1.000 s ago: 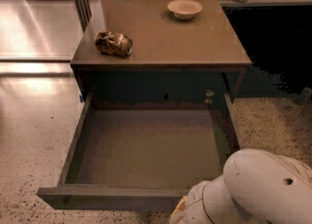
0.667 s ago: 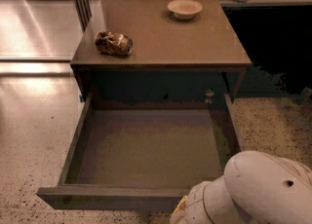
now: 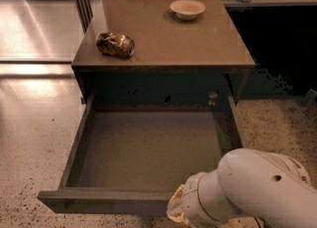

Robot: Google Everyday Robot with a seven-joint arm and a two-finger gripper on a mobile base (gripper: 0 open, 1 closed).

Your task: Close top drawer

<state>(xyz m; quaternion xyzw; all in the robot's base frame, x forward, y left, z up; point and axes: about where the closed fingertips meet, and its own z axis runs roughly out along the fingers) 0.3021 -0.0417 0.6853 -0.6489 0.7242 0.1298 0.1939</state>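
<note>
Top drawer (image 3: 106, 200), a wide shallow dark olive-grey tray with a brownish inner floor, is pulled far out of the brown square-topped bench (image 3: 198, 48), toward the camera. White rounded robot arm (image 3: 257, 192) sits lower right, overlapping the drawer's front right corner. Pincer (image 3: 176, 206) is at the arm's tip by the drawer's front rim, mostly hidden; apart or together, cannot tell. On the bench top: crushed mottled metal can (image 3: 115, 44) near the left edge, small round cream bowl (image 3: 187, 9) at the back, well apart.
</note>
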